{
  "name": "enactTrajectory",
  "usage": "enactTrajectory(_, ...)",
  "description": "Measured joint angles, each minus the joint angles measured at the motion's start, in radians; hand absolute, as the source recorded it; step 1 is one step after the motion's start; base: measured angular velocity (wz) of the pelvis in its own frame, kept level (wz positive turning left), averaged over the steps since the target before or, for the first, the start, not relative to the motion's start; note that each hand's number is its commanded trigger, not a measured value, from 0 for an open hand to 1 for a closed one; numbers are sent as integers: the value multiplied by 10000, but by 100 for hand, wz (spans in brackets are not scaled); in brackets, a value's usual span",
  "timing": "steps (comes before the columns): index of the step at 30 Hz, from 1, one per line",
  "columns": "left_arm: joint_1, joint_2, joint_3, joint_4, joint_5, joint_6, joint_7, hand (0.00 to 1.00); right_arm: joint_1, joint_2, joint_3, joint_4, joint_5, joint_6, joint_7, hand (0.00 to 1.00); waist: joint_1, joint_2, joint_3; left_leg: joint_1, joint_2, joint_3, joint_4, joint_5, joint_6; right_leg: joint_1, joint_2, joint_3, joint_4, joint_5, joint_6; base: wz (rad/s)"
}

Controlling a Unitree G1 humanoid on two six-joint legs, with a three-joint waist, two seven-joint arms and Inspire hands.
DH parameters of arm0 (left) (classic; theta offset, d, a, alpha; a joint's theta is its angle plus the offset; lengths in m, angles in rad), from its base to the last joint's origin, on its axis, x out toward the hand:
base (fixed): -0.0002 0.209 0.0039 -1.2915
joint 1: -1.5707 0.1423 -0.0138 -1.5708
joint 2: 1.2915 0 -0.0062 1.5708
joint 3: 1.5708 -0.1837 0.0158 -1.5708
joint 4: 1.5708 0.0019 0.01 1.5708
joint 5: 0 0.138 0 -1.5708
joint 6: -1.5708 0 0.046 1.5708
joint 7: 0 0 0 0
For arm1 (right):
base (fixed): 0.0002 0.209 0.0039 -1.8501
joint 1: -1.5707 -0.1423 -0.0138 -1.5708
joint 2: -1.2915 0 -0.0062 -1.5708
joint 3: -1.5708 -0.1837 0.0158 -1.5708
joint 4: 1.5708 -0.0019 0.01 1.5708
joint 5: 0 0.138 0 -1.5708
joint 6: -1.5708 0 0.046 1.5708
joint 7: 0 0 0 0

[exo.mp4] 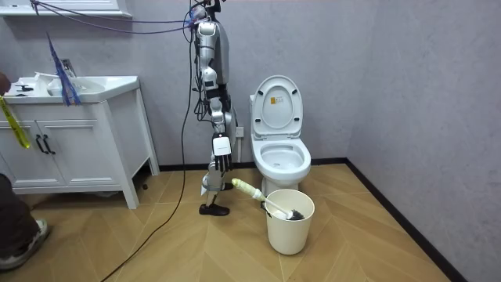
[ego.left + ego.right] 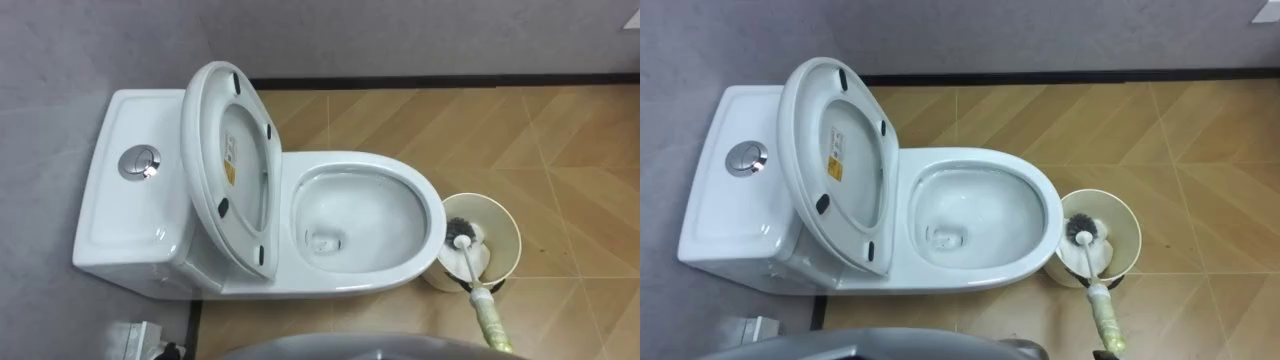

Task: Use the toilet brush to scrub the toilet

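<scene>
The toilet (image 2: 360, 162) stands before me with its lid (image 2: 212, 150) raised against the tank and the bowl open. A pale bucket (image 2: 505, 225) sits just beside the bowl, on my right. The brush (image 2: 468, 258) has its head inside the bucket, with the handle slanting up toward me. My right hand (image 1: 222, 166) hangs at the handle's upper end, fingers hanging straight.

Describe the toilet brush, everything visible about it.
The toilet brush leans tilted in the white bucket beside the toilet bowl, dark round bristle head down inside, shaft across the rim. Its thin white shaft widens into a pale yellowish, wrapped-looking handle that rises toward the right hand; that hand is not closed round it.
</scene>
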Motion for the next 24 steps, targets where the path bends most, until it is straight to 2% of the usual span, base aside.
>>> enactTrajectory(6,-117,1,9,-11,94,-142,1,0,-3,-51,1,-30,-43,-115,186,0,13,46,-25,0,2,3,2,0,0,-2,1,5,11,0,0,0)
enactTrajectory(13,-202,5,1,-11,-10,-366,7,0,-30,-61,1,-30,-48,-210,166,0,-9,31,-9,3,3,5,-1,0,0,-4,2,8,31,1,0,0)
enactTrajectory(21,-239,7,33,-12,16,-399,9,0,-185,-65,-28,-198,-8,-261,-70,0,106,30,-6,-11,2,18,-5,0,0,-27,2,40,-3,0,0,0)
enactTrajectory(24,-236,9,234,-24,110,-435,10,0,-308,-64,-146,-437,29,-510,-245,0,126,26,-27,-20,1,18,-5,0,0,-23,2,19,-34,1,0,0)
